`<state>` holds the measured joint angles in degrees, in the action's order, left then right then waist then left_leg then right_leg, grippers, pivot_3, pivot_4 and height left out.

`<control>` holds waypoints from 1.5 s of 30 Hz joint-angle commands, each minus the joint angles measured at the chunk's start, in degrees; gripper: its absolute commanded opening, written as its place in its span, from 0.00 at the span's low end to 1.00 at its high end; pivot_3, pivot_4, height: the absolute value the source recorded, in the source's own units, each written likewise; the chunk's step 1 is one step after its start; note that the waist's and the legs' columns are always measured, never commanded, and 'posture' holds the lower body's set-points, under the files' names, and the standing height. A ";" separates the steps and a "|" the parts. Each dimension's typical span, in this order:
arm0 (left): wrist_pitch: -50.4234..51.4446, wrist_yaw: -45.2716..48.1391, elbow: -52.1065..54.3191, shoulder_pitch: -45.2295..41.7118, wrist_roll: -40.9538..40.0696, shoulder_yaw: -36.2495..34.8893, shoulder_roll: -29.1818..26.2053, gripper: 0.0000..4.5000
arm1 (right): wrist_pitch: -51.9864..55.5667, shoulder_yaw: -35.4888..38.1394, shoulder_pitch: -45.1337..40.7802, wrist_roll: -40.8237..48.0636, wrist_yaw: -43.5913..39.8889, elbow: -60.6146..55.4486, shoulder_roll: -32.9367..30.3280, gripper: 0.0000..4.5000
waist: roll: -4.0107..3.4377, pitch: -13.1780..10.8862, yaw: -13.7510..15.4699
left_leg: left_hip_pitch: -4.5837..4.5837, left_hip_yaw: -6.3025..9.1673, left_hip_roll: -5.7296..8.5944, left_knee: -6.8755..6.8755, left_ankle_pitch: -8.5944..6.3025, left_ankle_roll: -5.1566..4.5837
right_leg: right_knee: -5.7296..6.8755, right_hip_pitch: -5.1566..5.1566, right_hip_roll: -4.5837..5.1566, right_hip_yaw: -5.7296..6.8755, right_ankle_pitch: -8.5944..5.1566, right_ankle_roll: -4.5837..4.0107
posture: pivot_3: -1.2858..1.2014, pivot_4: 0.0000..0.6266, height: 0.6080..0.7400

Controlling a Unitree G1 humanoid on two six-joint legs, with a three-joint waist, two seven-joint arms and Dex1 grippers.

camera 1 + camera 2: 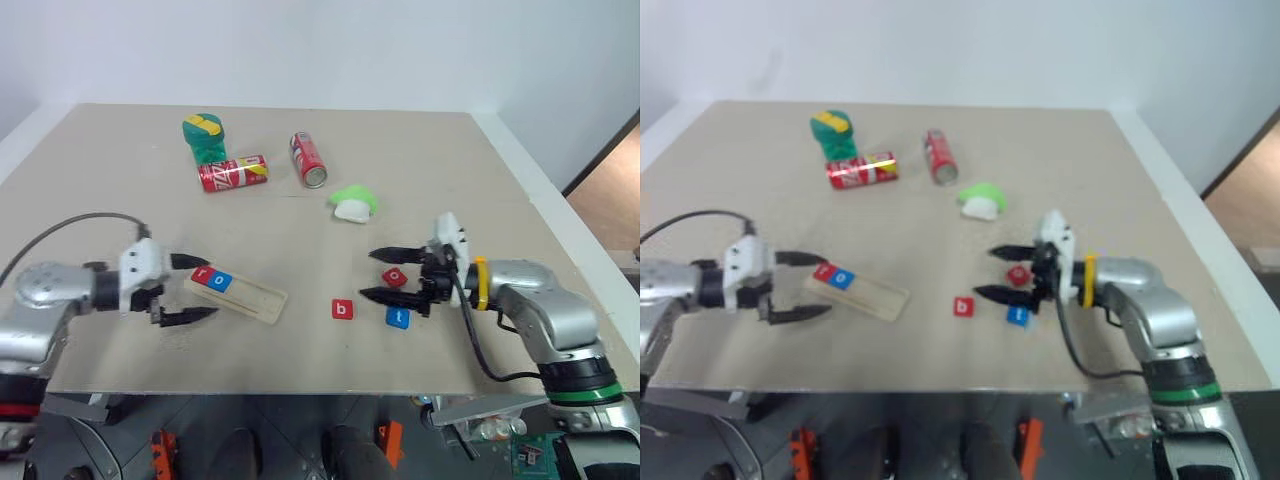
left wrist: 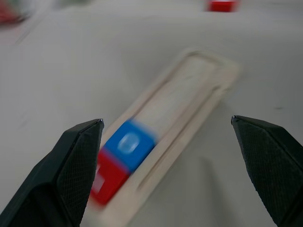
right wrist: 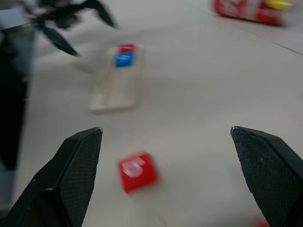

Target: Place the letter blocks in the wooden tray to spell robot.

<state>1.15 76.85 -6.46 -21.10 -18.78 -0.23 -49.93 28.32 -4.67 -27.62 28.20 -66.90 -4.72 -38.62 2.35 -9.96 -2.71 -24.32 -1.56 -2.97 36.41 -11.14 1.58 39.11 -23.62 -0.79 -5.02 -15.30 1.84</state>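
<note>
Two letter blocks, red r [image 1: 204,275] and blue o [image 1: 222,282], already sit at your wooden tray's [image 1: 252,297] left end. Your left pincer [image 1: 188,290] gapes wide there, empty. Red b [image 1: 343,309], blue t [image 1: 398,318] and red o [image 1: 395,277] lie loose on the worktop [image 1: 300,220] by your wide, empty right pincer [image 1: 380,274].

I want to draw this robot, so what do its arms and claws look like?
Both arms are shiny silver metal with a white block at the wrist. Each gripper, left and right, has two pointed black fingers with bumpy pads. A black cable loops along each arm, and the right arm wears a yellow ring.
</note>
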 commanded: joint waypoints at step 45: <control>-13.29 15.65 -38.49 -35.74 -1.68 35.50 8.28 1.00 | -7.51 -5.18 1.39 -4.49 -1.39 -5.06 1.23 1.00 | -0.10 -0.05 0.09 | -0.34 0.90 0.18 0.34 -0.01 -0.03 | 0.10 0.15 -0.03 0.51 -0.05 -0.03 | 0.52 0.24 1.00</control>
<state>-12.08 92.55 -45.30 -56.33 -19.72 35.17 -40.86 21.79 -10.99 -25.75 23.63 -68.33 -8.61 -37.37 2.25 -10.01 -2.62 -24.69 -0.62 -2.79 36.77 -11.15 1.55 39.21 -23.48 -0.83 -4.47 -15.34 1.82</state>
